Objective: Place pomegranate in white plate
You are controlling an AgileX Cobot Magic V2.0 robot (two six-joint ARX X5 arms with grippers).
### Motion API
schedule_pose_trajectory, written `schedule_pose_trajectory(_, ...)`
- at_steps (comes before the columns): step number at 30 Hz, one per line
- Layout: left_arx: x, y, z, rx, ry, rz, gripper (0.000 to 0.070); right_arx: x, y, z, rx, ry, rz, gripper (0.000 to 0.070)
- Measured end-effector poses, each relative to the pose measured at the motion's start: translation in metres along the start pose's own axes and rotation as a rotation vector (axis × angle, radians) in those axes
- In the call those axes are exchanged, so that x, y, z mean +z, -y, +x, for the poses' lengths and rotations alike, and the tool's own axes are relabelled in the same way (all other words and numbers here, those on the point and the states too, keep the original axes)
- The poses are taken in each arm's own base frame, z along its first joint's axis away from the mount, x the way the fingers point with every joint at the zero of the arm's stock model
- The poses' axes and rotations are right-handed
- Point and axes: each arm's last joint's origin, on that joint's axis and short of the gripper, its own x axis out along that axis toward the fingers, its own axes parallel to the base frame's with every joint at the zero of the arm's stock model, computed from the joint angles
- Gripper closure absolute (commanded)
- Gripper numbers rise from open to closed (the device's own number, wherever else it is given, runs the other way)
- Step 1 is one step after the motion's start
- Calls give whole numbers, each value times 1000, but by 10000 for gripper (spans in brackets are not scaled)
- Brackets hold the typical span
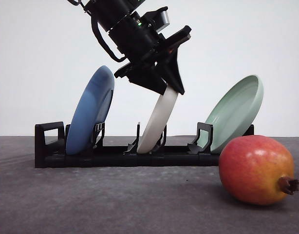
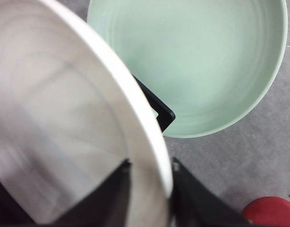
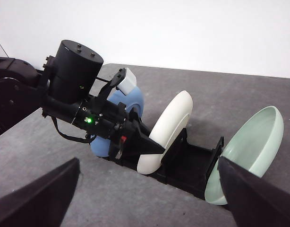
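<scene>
**Three plates in the rack, left end effector on the white one**

Three plates stand on edge in the black slotted rack [image 1: 115, 157] on the grey desk [image 1: 115, 204]: a blue round plate [image 1: 89, 112] left, the matte white round plate [image 1: 157, 124] in the middle slot, a pale green plate [image 1: 234, 112] right. The left end effector [image 1: 173, 87] is closed on the white plate's upper rim. The right end effector [image 3: 149, 194] is spread wide, holding nothing. The glossy red-orange pomegranate [image 1: 255, 169] lies on the desk, near right, outside the rack.
</scene>
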Motion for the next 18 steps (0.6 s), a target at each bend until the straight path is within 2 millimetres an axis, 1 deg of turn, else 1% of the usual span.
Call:
schedule_pose_trajectory(2,0,1,0,-6,1,2,675,0,0,0,0,-1,1,104)
schedule_pose_trajectory(4,0,2,0,-6,0,3,692,0,0,0,0,-2,1,104)
schedule_pose_trajectory(12,0,2,0,-7,-5,0,693,0,0,0,0,-3,2,104)
schedule_pose_trajectory(18,0,7,-2,-8,-12,5,693,0,0,0,0,-3,3,104)
